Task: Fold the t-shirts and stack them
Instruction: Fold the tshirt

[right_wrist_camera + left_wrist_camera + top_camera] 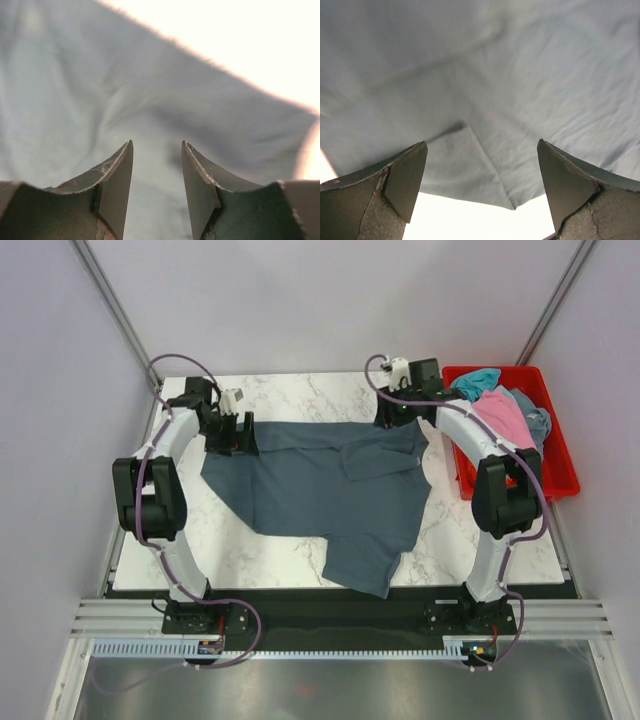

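The slate-blue t-shirt (pixel 320 490) lies spread across the table (pixel 260 550), reaching from the far left corner to the far right, with one part draped over the near edge right of centre and a flap doubled back on the body toward the far right; it is judged to be at an early fold, not yet squared. The left gripper (pixel 481 144) hovers at the shirt's far left end, jaws wide apart and holding nothing, above a small turned-over corner of the hem; the right gripper (pixel 157 142) hovers at the far right end, jaws parted by a narrow gap with cloth beneath and nothing clamped between them. To do the step well: lay the overhanging part back onto the marble first; seat each lower finger under one layer only; close both grippers at matching points on opposite ends; lift just enough to clear the cloth; carry both ends at equal pace so the crease runs straight; smooth the doubled flap before the next fold. The enclosure has plain pale walls with metal struts at the far corners; the table is white veined marble, bare along its left edge and near left corner; a red bin (pixel 560 475) sits by the far right corner, on the table top at the right edge, holding a pink t-shirt (pixel 500 415) and a teal t-shirt (pixel 478 380) in a loose heap.
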Controlling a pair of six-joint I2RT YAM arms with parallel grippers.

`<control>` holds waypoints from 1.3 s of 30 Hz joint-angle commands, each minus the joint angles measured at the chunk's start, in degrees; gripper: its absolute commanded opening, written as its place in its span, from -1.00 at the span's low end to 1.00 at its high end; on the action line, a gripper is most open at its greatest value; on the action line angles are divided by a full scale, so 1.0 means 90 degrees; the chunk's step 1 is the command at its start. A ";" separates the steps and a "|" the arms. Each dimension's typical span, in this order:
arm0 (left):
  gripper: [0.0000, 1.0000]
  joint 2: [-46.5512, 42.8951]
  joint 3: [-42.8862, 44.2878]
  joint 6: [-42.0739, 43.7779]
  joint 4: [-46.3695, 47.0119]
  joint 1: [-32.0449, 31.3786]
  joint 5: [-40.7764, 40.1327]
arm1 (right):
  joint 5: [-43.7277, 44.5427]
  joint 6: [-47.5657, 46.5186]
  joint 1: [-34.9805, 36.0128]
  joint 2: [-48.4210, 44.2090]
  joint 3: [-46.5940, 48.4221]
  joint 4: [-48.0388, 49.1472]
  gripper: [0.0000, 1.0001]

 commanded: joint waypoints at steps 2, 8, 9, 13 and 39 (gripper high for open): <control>0.99 0.0278 0.1047 -0.0109 -0.0059 0.0033 0.0191 | 0.0072 0.0668 -0.0669 0.0436 0.0682 0.0481 0.05; 0.99 0.1088 0.2248 -0.0227 -0.0176 0.0209 0.0962 | -0.0134 0.1031 -0.1324 0.1140 0.1150 0.0715 0.07; 0.99 0.1206 0.2396 -0.0198 -0.0186 0.0219 0.0923 | -0.0135 0.1099 -0.1480 0.1334 0.1344 0.0754 0.08; 0.99 0.1753 0.2982 -0.0100 -0.0186 0.0228 0.0446 | -0.0252 0.1246 -0.1725 0.1940 0.1989 0.0706 0.08; 0.99 0.1842 0.2964 -0.0061 -0.0284 0.0287 0.0103 | -0.0360 0.1217 -0.2048 0.2752 0.2069 0.0315 0.14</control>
